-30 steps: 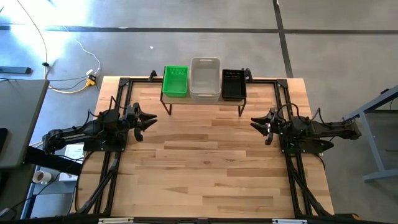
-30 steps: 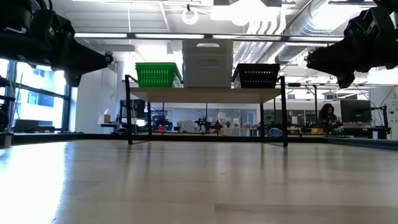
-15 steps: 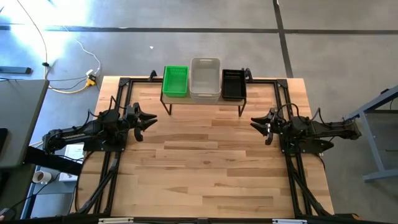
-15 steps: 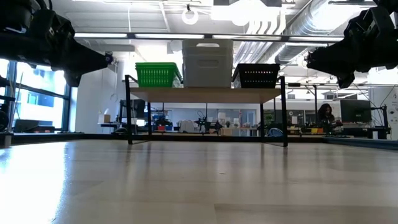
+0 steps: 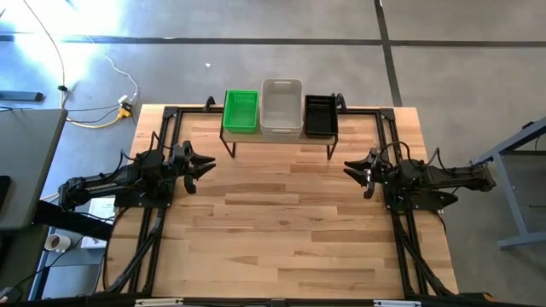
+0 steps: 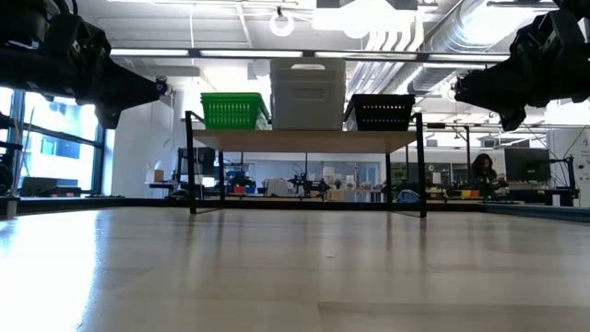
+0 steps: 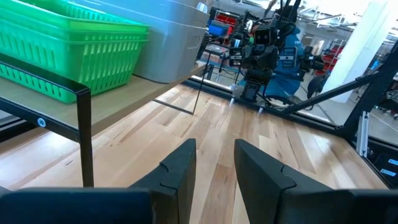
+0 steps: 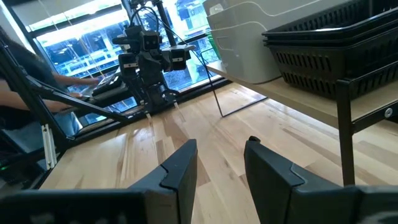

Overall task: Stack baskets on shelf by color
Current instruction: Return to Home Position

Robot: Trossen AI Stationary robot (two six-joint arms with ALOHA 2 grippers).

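Observation:
The shelf (image 5: 281, 139) stands at the table's far edge on thin black legs. On its plank top sit three stacks of baskets side by side: green (image 5: 241, 111) on the left, whitish-grey (image 5: 281, 108) in the middle and tallest, black (image 5: 321, 115) on the right. The low view shows the same row: green (image 6: 234, 111), grey (image 6: 308, 94), black (image 6: 380, 112). My left gripper (image 5: 207, 162) hovers open over the table's left side, apart from the shelf. My right gripper (image 5: 350, 167) hovers open over the right side. Neither holds anything.
Black metal frame rails (image 5: 162, 136) run along the table's left and right sides under both arms. The wooden tabletop (image 5: 281, 222) stretches between the arms and toward the near edge. A person (image 6: 481, 171) shows far off in the room behind.

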